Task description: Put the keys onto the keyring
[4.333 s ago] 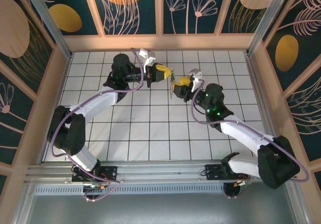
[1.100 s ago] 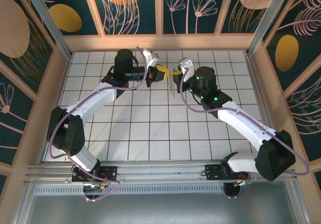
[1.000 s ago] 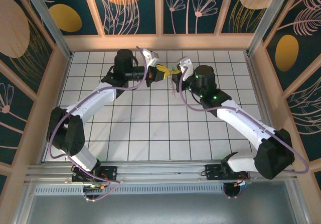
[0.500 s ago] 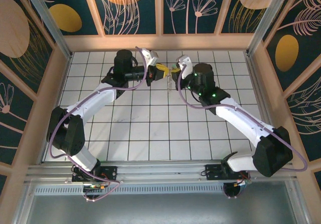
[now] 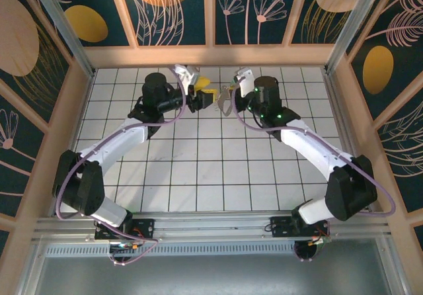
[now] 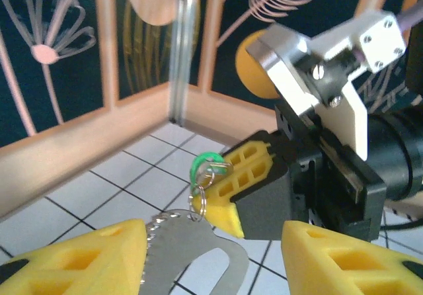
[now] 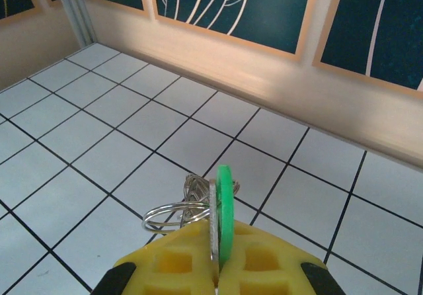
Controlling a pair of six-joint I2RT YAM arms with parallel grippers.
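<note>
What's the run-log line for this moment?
left fingers: open | right fingers: shut on green key | keyring: hanging beside key

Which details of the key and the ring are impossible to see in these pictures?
Right wrist: the blade of the green key is hidden inside the right gripper.
Left wrist: the toothed metal piece is cut off by the bottom edge; its link to the silver ring is unclear.
Top external: key and ring are too small to tell apart.
</note>
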